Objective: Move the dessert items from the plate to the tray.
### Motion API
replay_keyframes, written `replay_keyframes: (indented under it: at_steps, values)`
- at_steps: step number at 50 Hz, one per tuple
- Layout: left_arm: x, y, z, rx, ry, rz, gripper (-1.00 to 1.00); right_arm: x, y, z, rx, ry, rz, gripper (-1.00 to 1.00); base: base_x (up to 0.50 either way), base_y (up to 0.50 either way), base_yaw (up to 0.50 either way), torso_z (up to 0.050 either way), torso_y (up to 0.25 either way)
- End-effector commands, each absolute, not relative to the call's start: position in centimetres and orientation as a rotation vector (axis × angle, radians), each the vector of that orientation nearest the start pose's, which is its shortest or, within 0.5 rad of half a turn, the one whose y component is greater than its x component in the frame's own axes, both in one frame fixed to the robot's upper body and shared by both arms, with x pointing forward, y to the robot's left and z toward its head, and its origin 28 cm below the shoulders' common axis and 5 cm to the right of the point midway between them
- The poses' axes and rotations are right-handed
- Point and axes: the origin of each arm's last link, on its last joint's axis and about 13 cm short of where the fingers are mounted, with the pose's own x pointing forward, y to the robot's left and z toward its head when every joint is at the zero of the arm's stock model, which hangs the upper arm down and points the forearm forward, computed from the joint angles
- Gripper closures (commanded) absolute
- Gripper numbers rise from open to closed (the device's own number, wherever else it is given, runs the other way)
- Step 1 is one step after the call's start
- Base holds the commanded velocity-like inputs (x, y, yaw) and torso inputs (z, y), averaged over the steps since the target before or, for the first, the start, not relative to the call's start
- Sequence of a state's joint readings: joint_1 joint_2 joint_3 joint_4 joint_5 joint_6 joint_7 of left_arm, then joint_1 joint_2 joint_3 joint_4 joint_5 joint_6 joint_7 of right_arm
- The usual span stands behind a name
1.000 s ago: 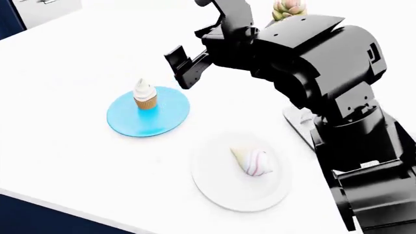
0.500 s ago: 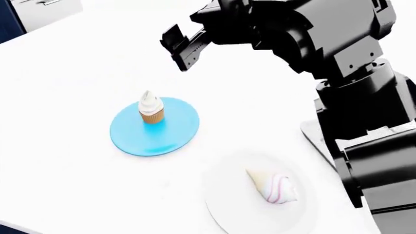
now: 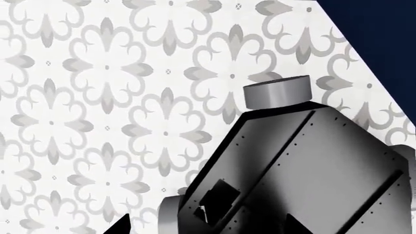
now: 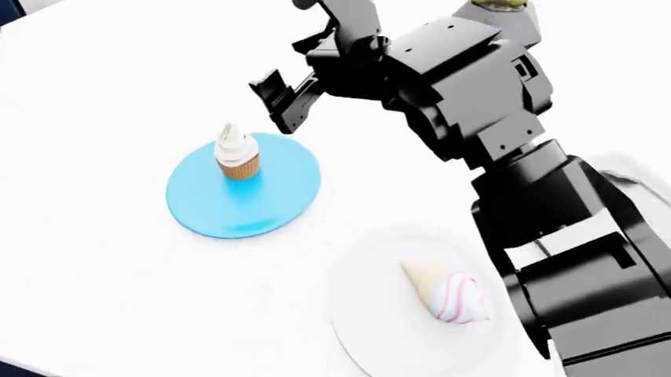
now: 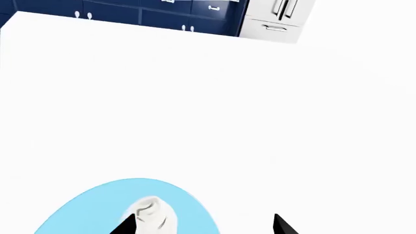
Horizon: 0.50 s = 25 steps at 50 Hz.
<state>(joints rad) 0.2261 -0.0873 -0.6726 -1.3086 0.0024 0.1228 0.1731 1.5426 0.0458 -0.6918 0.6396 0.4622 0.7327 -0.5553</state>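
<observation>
1. My black right gripper [image 4: 281, 104] hangs with jaws apart, empty, above the far rim of one round blue plate [image 4: 210, 212].
2. One white-frosted cupcake in a brown wrapper [image 4: 236, 152] stands upright on that blue plate.
3. One cream cone-shaped sweet with a pink-striped top [image 4: 449, 292] lies on one round white plate [image 4: 362, 330].
4. My left gripper is out of sight.

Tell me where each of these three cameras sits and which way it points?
Head view: on the robot's head, looking down over the white table; shows the cupcake on a blue plate, the cone sweet on a white plate, and the black right arm with its gripper.
Left wrist view: on the left arm, facing patterned floor and the robot's own dark base.
Right wrist view: near the right jaws, facing the table and distant cabinets.
Shared: head and right wrist views both show the cupcake on the blue plate.
</observation>
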Motion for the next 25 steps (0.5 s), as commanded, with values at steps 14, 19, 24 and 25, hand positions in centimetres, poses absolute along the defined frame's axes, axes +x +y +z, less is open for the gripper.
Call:
replay_keyframes:
  at_steps: [14, 19, 24, 25]
  values:
    - [-7.7, 26.1, -15.3, -0.379, 1.276, 0.549, -1.00, 39.5, -1.9, 31.1, -0.273, -0.015, 1.176, -1.00, 0.00, 0.00, 0.00, 0.000, 0.000]
    - [-7.9, 26.1, -15.3, -0.386, 1.275, 0.549, -1.00, 39.7, -1.1, 29.8, -0.305, 0.068, 1.240, -1.00, 0.00, 0.00, 0.00, 0.000, 0.000]
    - [-7.9, 26.0, -15.3, -0.390, 1.279, 0.550, -1.00, 40.4, -0.7, 29.4, -0.314, 0.094, 1.249, -1.00, 0.00, 0.00, 0.00, 0.000, 0.000]
    - [-7.9, 26.0, -15.3, -0.390, 1.280, 0.550, -1.00, 40.5, -0.7, 29.2, -0.319, 0.098, 1.250, -1.00, 0.00, 0.00, 0.00, 0.000, 0.000]
